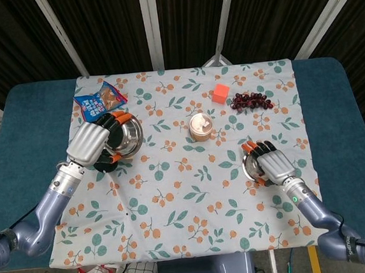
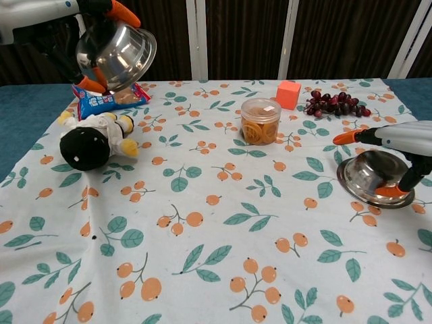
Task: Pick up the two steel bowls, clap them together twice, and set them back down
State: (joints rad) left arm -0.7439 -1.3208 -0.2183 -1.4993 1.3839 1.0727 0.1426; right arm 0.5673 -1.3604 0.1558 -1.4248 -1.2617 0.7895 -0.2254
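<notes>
One bowl (image 2: 116, 55) is up, tilted, pinched by your left hand (image 1: 92, 143). Right hand (image 1: 274, 163) fingers straddle the other bowl (image 2: 375, 177), grip unconfirmed; its rim may skid from under your fingertips.

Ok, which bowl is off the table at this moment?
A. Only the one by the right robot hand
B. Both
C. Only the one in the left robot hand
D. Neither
C: the left robot hand holds its bowl tilted in the air on the near side of the snack bag, while the other bowl sits on the cloth with the right robot hand closing over it.
</notes>
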